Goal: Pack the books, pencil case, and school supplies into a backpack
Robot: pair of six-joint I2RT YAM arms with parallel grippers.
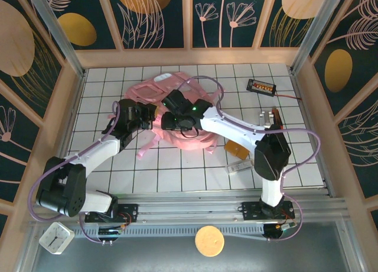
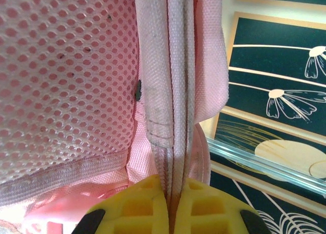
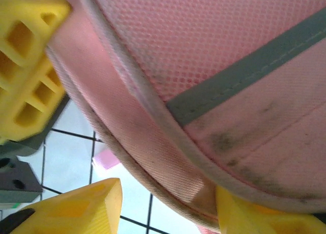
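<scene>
**At the backpack's rim: one firm pinch, one loose straddle**

Between the left fingers (image 2: pixel 153 206) a pink woven strap (image 2: pixel 170 91) is clamped flat, the jaws closed hard on it beside a mesh panel (image 2: pixel 66 76). The right fingers (image 3: pixel 76 208) stand apart astride a piped fabric edge. One finger touches the cloth, while bench tile shows in the gap beside the other, so I read them as not yet gripping.

Both sets meet over the backpack (image 1: pixel 183 83), which lies slumped mid-bench (image 1: pixel 177 177). If the right fingers close on the outer piping alone, the mouth will probably not open, and a lift would drag the whole bag. Soft fabric could also slide out of a partial pinch. If the two arms pull against each other, the strap may twist and fold the opening shut.

Near the right arm, the orange-brown book (image 1: pixel 236 148) and the whitish block (image 1: pixel 239 165) lie outside the bag. A dragged backpack could sweep them along the bench.
</scene>
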